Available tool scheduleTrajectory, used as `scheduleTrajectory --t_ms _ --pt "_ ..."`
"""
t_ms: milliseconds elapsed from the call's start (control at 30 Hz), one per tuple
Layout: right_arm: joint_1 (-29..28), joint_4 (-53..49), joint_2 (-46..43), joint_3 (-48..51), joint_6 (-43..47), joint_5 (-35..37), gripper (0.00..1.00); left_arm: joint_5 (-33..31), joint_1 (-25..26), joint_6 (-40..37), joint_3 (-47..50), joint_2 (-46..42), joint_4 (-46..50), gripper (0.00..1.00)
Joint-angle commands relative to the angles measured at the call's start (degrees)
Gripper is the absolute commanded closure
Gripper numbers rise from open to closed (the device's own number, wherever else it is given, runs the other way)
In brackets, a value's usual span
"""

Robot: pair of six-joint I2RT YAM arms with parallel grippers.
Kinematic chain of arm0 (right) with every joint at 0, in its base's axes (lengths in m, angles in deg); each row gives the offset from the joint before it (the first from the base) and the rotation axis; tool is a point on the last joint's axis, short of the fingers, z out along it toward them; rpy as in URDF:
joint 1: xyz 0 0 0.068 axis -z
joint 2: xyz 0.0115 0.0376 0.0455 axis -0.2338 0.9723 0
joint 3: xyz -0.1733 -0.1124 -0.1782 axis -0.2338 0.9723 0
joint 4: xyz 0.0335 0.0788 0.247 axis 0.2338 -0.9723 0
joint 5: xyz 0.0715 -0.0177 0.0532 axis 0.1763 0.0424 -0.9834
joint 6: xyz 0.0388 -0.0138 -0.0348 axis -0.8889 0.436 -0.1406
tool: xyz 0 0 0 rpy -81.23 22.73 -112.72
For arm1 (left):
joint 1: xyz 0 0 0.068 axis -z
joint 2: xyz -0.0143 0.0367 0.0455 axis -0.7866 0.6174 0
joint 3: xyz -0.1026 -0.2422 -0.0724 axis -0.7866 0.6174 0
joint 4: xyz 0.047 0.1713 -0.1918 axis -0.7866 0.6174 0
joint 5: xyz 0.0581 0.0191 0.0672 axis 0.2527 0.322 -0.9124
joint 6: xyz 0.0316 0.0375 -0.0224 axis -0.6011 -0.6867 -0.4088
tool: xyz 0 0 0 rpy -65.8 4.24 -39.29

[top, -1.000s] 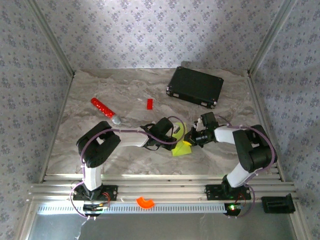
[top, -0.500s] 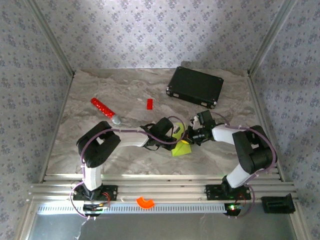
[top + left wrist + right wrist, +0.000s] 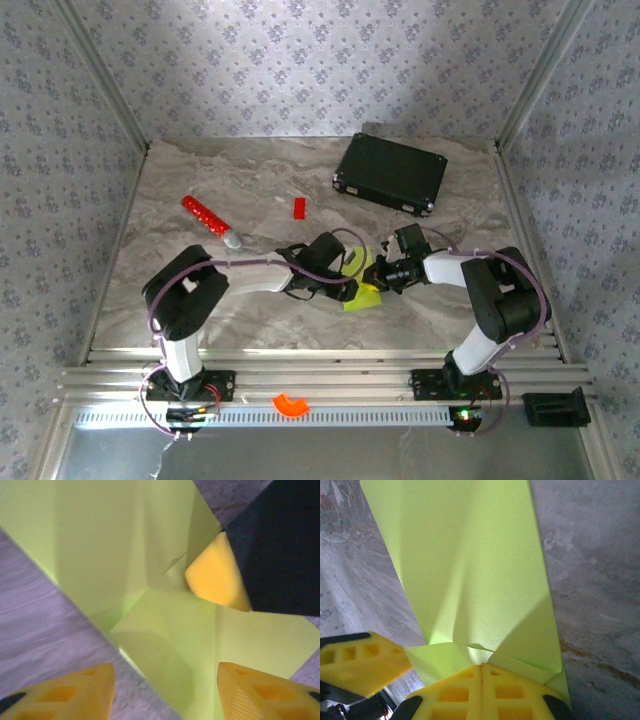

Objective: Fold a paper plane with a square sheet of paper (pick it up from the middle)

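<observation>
The square sheet of paper (image 3: 363, 290) is lime yellow-green and lies creased with folded flaps at the table's near middle, more a loose fold than a paper plane's dart shape. My left gripper (image 3: 348, 272) reaches it from the left. In the left wrist view the left gripper (image 3: 167, 680) is open, its yellow fingers (image 3: 75, 695) wide apart over the sheet (image 3: 125, 555). My right gripper (image 3: 383, 272) comes in from the right. In the right wrist view the right gripper (image 3: 482, 666) has its pads pressed together at a folded corner of the sheet (image 3: 470, 570).
A black case (image 3: 390, 173) sits at the back right. A small red block (image 3: 299, 207) and a red stick (image 3: 207, 217) lie on the marble table to the back left. An orange ring piece (image 3: 291, 404) rests on the front rail.
My left gripper has opened and let go of the sheet. Its arm has shifted slightly. My right gripper has stayed shut at the sheet's corner.
</observation>
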Motion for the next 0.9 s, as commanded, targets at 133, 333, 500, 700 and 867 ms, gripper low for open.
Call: scheduleTrajectory --t_ms 133,333,500,700,867 --pt "-0.24 -3.81 2.73 2.95 0.24 5.74 1.00 0.89 -1.59 7.09 2.40 -6.65 1.07 0.58" --pt "-0.15 -3.82 2.12 3.20 0.24 5.88 1.00 16.17 -2.23 12.07 1.04 -2.00 -5.89 0.93" --pt "0.00 -3.86 1.91 3.20 0.30 5.67 1.00 19.01 -2.23 13.84 -0.35 1.50 -7.54 0.95" --pt "0.20 -3.90 1.82 3.36 0.39 5.68 1.00 22.58 -2.32 15.92 -1.06 5.06 -10.28 0.95" --pt "0.28 -3.90 1.94 3.55 0.47 5.57 1.00 22.68 -2.32 16.65 -0.30 6.26 -11.07 0.95"
